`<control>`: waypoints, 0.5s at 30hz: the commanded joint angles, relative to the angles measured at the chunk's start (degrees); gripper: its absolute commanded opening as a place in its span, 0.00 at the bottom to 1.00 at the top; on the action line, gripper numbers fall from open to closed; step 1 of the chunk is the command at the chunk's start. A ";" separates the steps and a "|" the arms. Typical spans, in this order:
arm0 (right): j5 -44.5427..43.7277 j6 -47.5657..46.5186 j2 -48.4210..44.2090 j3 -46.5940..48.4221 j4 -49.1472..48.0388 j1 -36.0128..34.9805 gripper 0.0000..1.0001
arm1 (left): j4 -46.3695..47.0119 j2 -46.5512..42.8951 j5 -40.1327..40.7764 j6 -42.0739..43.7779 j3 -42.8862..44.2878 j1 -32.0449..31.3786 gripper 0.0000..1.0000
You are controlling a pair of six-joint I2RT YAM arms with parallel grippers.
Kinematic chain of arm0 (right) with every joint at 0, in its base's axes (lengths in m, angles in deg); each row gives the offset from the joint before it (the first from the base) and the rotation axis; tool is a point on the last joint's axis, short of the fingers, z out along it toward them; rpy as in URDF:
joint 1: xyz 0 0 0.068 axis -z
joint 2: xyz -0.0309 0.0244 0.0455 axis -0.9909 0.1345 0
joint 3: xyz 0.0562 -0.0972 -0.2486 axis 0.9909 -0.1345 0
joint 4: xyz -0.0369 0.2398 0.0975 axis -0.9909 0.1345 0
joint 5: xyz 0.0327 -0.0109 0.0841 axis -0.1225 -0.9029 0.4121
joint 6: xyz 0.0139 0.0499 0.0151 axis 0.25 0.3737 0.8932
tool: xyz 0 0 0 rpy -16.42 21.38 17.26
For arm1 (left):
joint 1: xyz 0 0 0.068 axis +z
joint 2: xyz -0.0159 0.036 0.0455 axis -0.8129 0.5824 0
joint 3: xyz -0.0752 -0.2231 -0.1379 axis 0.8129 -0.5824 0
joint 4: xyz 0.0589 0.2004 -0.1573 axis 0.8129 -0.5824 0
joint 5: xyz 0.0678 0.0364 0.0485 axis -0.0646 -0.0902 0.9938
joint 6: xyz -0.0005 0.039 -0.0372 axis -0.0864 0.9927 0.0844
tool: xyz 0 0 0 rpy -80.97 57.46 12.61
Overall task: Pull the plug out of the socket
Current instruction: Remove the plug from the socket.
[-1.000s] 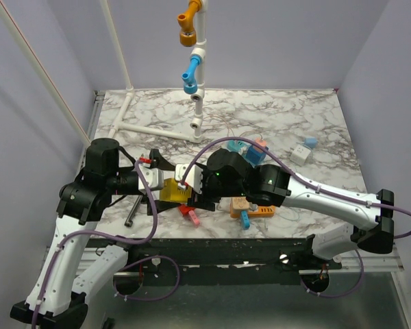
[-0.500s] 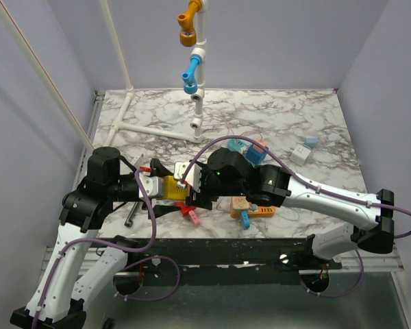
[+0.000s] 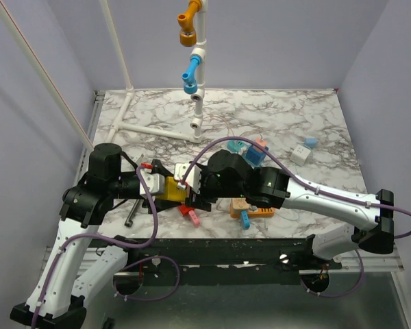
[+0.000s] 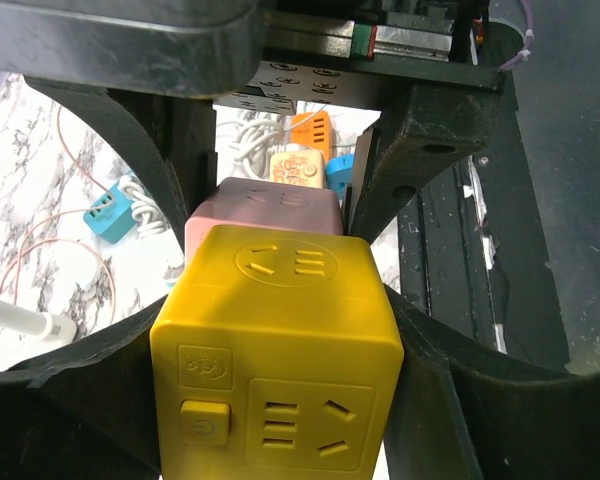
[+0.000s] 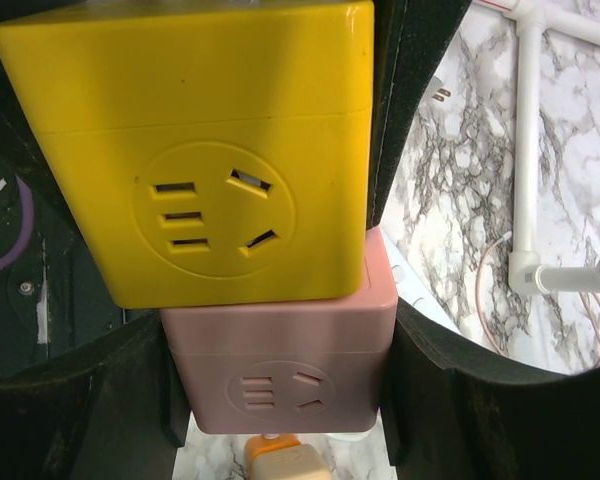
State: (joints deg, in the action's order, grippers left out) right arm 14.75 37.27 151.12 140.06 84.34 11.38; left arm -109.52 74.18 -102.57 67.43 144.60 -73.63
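A long white strip shows in part on the table below; the socket here is a yellow cube outlet [image 3: 168,189] joined end to end with a pink cube outlet [image 5: 280,370]. My left gripper [image 3: 156,185] is shut on the yellow cube [image 4: 278,350], its fingers [image 4: 100,385] pressing both sides. The pink cube [image 4: 265,205] sits just behind it. My right gripper [image 3: 192,186] is shut on the pink cube, gripper [image 5: 280,395] fingers [image 5: 470,400] against its sides, with the yellow cube [image 5: 200,150] above it. Both cubes are held near the table's front left.
An orange and beige plug [image 3: 250,205] with a blue piece lies right of the grippers. Blue cubes [image 3: 245,151] and cords lie behind. A white adapter [image 3: 300,154] is at the right. A white pipe frame [image 3: 198,103] stands at the back. A black tool [image 3: 131,212] lies front left.
My left gripper has stayed at the yellow cube and its jaws have closed on it. The right arm has held still with the pink cube.
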 commanded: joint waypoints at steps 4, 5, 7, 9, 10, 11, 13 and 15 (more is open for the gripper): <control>-1.03 0.44 -2.33 -4.23 -4.78 -0.60 0.01 | -3.07 -0.42 -2.39 2.48 2.59 -0.44 0.00; -1.60 0.53 -2.68 -5.16 -5.09 -0.57 0.01 | -3.15 -0.51 -2.08 2.46 2.67 -0.44 0.00; -2.76 0.50 -3.60 -7.22 -5.78 -0.59 0.01 | -3.39 -0.60 -1.43 2.48 2.92 -0.44 0.00; -3.81 0.80 -4.49 -9.19 -6.50 -0.62 0.01 | -3.60 -0.81 -0.81 2.57 3.13 -0.42 0.00; -4.99 1.16 -4.92 -9.97 -6.75 -0.62 0.01 | -3.67 -0.84 -0.56 2.57 3.44 -0.44 0.00; -5.58 1.43 -5.44 -10.81 -7.07 -0.63 0.01 | -3.81 -0.95 -0.39 2.57 3.63 -0.44 0.00; -6.55 1.63 -6.37 -12.41 -7.44 -0.57 0.01 | -4.10 -1.12 -0.26 2.70 3.93 -0.44 0.00; -7.66 1.94 -6.89 -13.52 -7.32 -0.57 0.01 | -4.66 -1.37 -0.18 3.21 4.24 -0.44 0.00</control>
State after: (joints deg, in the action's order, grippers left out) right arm 13.13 39.48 146.64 129.94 73.74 10.66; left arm -113.45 74.29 -102.31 70.23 145.32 -74.48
